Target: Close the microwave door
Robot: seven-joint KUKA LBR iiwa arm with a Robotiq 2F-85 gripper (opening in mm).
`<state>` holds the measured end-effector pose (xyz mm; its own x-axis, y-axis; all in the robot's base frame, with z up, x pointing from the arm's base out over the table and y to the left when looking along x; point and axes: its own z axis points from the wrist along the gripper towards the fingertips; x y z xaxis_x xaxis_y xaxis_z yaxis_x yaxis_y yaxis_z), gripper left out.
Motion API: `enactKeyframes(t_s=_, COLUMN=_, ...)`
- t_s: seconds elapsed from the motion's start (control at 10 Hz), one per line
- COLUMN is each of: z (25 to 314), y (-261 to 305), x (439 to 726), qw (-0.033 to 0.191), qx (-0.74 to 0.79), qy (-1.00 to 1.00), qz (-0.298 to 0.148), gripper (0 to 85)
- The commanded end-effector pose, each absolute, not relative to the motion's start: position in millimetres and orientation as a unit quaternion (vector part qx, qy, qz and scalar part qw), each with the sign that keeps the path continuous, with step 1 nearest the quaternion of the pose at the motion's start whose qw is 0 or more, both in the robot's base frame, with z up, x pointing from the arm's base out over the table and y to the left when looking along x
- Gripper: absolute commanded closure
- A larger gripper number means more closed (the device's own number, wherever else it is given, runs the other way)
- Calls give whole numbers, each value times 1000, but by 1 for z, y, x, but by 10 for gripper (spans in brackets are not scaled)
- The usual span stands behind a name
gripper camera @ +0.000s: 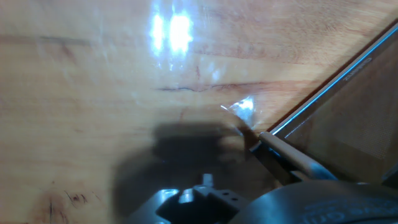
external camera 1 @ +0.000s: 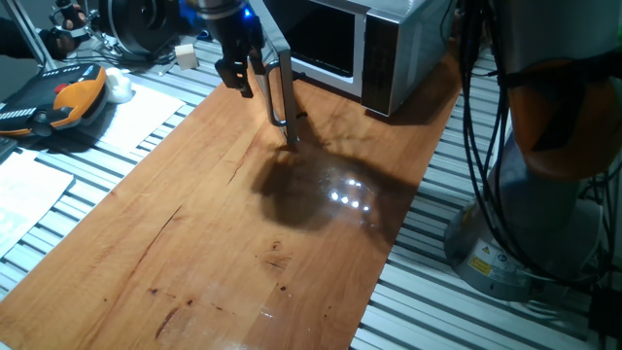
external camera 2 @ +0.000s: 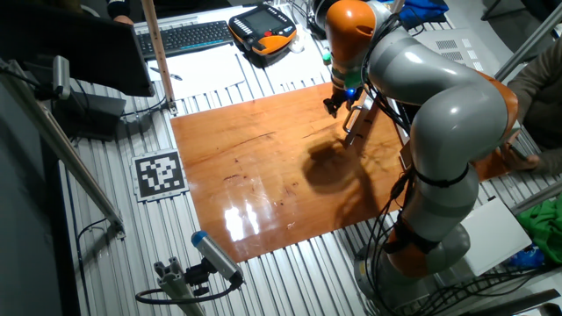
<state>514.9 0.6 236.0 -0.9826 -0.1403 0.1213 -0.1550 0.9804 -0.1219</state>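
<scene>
The microwave door [external camera 1: 273,51] stands swung open, edge-on to this fixed view, with its silver-grey bar handle [external camera 1: 282,92] reaching down toward the wooden table [external camera 1: 224,233]. My gripper [external camera 1: 241,78] hangs just left of the handle, close to the door's outer face. Whether it touches the door does not show; its dark fingers are partly open. In the other fixed view the gripper [external camera 2: 336,105] is beside the door [external camera 2: 358,125]. The hand view shows the door's glass [gripper camera: 360,124] and the handle [gripper camera: 292,158] at the right.
The silver microwave casing [external camera 1: 408,49] stands at the table's far right corner. A teach pendant [external camera 1: 58,102] and papers lie to the left. The robot base [external camera 1: 525,233] with cables stands at the right. A keyboard [external camera 2: 189,35] lies beyond the table and a marker tag [external camera 2: 160,174] beside its left edge.
</scene>
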Motion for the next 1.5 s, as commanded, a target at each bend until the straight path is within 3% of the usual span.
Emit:
enactKeyframes(t_s=0.0, z=236, y=1, x=515, qw=56, qx=74, qy=-993, qz=66, gripper=850)
enactKeyframes(t_s=1.3, z=236, y=1, x=515, qw=53, qx=80, qy=-993, qz=61, gripper=850)
enactKeyframes(t_s=1.4, z=236, y=1, x=515, qw=23, qx=42, qy=-998, qz=42, gripper=850)
